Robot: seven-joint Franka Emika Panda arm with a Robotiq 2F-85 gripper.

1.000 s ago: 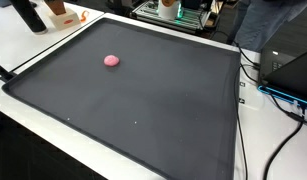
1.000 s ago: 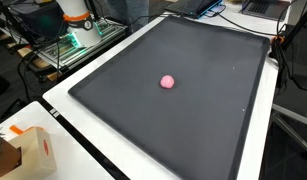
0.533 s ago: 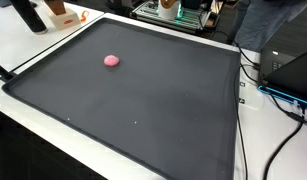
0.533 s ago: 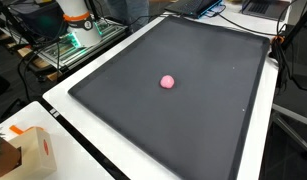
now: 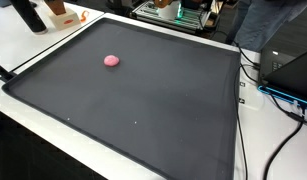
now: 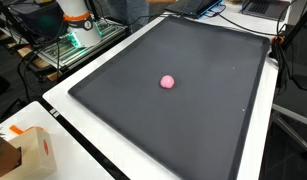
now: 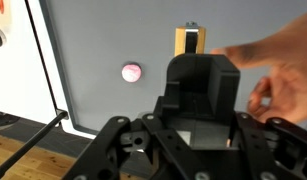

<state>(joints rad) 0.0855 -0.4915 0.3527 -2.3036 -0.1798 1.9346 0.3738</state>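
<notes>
A small pink ball lies alone on a dark mat covering the white tabletop, seen in both exterior views. In the wrist view the gripper sits well apart from the ball. Its fingertips are partly closed on a black object. A person's hand shows beside it.

This is a robotics lab. A broad dark mat covers a white table. Loose cables trail off its edge beside a black device. In an exterior view, the robot's base stands by an open rack of electronics lit green.
</notes>
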